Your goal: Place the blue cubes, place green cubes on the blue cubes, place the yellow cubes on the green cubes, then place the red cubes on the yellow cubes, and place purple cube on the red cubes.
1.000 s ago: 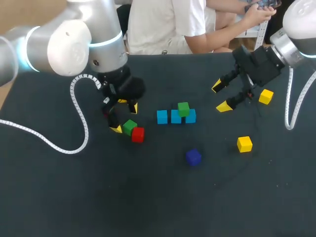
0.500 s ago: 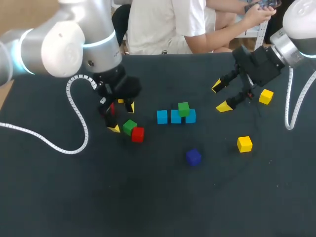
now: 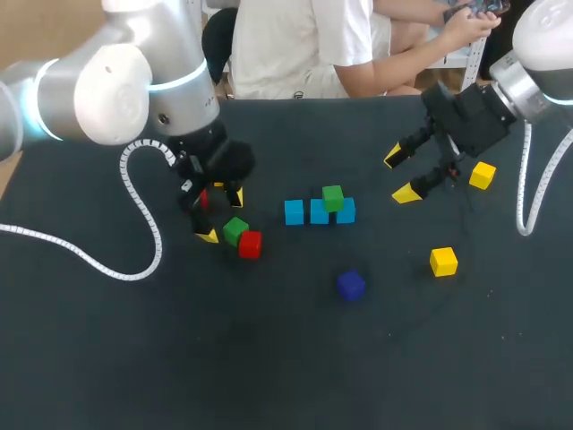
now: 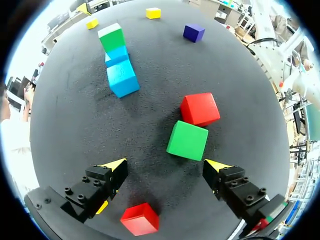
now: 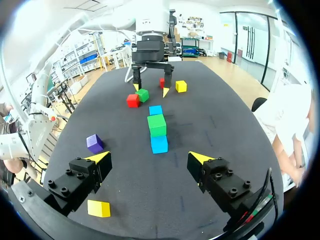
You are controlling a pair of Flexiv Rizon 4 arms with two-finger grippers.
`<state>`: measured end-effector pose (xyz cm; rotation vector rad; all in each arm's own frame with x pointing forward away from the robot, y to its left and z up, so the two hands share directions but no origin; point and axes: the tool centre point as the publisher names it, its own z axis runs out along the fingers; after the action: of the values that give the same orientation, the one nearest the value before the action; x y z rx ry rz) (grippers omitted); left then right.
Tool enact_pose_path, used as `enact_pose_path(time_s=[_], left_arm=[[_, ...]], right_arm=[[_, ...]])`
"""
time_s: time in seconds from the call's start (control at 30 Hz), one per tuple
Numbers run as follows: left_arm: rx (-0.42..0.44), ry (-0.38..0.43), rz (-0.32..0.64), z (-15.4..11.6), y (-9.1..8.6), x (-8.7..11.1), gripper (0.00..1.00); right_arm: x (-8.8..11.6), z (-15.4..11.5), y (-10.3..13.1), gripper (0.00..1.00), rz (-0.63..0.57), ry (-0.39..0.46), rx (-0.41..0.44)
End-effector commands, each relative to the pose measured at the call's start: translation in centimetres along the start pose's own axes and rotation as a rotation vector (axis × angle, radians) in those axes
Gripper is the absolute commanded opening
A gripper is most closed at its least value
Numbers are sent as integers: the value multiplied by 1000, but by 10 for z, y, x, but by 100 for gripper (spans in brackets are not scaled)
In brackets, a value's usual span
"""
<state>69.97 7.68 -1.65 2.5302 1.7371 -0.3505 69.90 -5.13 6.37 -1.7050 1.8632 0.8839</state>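
Black matte table point(image 3: 107, 358) lies under both of your arms. Your left gripper point(image 3: 221, 215) hangs over its nine o'clock part with the jaws apart, clamped on nothing. A small red cube point(image 4: 140, 219) lies under that gripper, between the fingers and touching neither. Just ahead sits a loose green cube point(image 3: 235, 230), and a second red cube point(image 3: 250, 244) touches it at its five o'clock in the head view. Near the centre you have three light blue cubes point(image 3: 294, 211) side by side in a row, with a second green cube point(image 3: 333, 198) stacked toward the row's three o'clock end. A dark purple cube point(image 3: 351, 285) lies apart at the row's five o'clock. Your right gripper point(image 3: 400, 174) hovers at the row's two o'clock, jaws wide apart and empty. A yellow cube point(image 3: 443, 261) lies at its five o'clock, and a second yellow cube point(image 3: 483, 175) at its three o'clock.
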Motion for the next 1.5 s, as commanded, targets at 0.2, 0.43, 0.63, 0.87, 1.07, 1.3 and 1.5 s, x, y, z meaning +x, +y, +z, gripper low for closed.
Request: enact_pose_path(time_s=[0.2, 0.43, 0.63, 0.87, 1.07, 1.3, 1.5], left_arm=[[12, 7, -24, 2, 6, 1, 89], [17, 3, -32, 4, 6, 0, 66], [19, -2, -34, 7, 3, 0, 65], [59, 29, -46, 2, -6, -2, 100], [111, 11, -131, -5, -15, -7, 100], [95, 0, -170, -9, -23, -14, 100], [84, 1, -191, -9, -25, -13, 100]], right_arm=[[0, 0, 0, 100, -1, -2, 0], [0, 0, 0, 100, -1, -2, 0], [0, 0, 0, 100, -1, -2, 0], [0, 0, 0, 100, -1, -2, 0], [0, 0, 0, 100, -1, -2, 0], [0, 0, 0, 100, -1, -2, 0], [0, 0, 0, 100, -1, -2, 0]])
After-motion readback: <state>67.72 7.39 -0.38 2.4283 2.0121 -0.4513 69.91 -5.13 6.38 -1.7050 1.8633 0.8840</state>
